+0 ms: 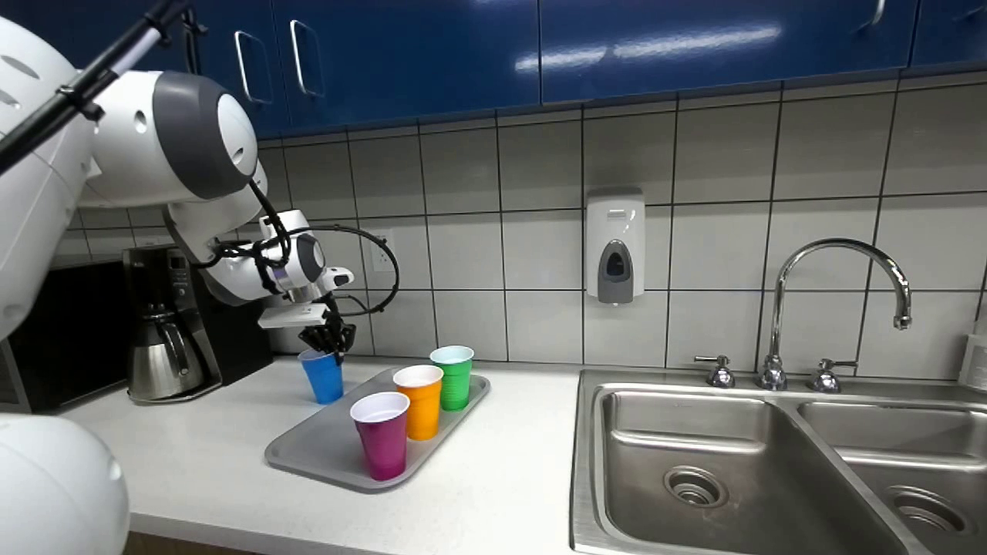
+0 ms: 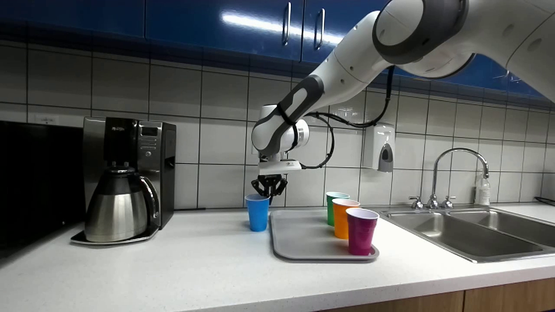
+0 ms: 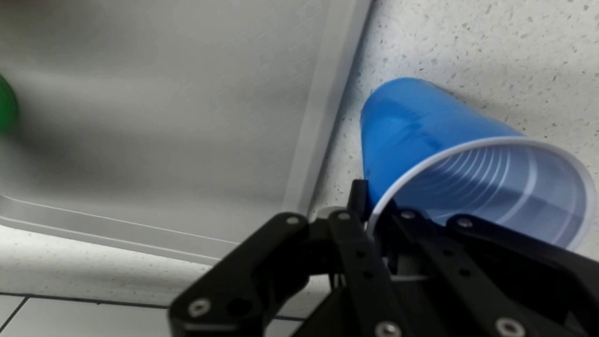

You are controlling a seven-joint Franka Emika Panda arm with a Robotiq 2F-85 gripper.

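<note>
A blue cup with a white inside stands upright on the white counter, just beside the grey tray. My gripper is shut on the cup's wall at the rim. In the wrist view one black finger lies along the outside of the cup, while the other reaches inside, its tip partly hidden behind the rim. Both exterior views show the gripper pointing down at the tray-side edge of the cup. On the tray are a green cup, an orange cup and a purple cup.
A coffee maker with a steel carafe stands on the counter, beside a black appliance. A steel sink with a tall faucet lies past the tray. Blue cabinets hang overhead, and a soap dispenser is on the tiled wall.
</note>
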